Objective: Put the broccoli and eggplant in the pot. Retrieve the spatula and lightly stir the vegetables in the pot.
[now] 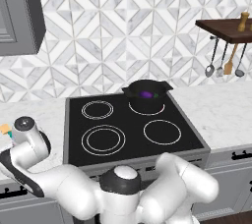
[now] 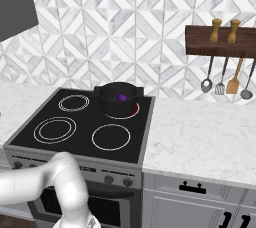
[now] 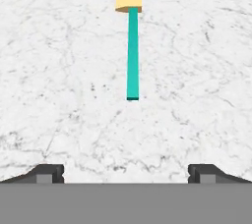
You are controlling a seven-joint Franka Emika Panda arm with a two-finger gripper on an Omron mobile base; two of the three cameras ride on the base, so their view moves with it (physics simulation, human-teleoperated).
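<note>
Gripper [image 3: 126, 174] jaws wide open, holding nothing, hovering over marble counter [image 3: 197, 95] left of stove [image 1: 128, 129], lined up with spatula [image 3: 132, 56] for pickup; eggplant [image 1: 145, 94] already in pot [image 1: 145, 98] on stove

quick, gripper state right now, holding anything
Gripper: open, holding nothing, hanging over the counter with the spatula ahead of it.
</note>
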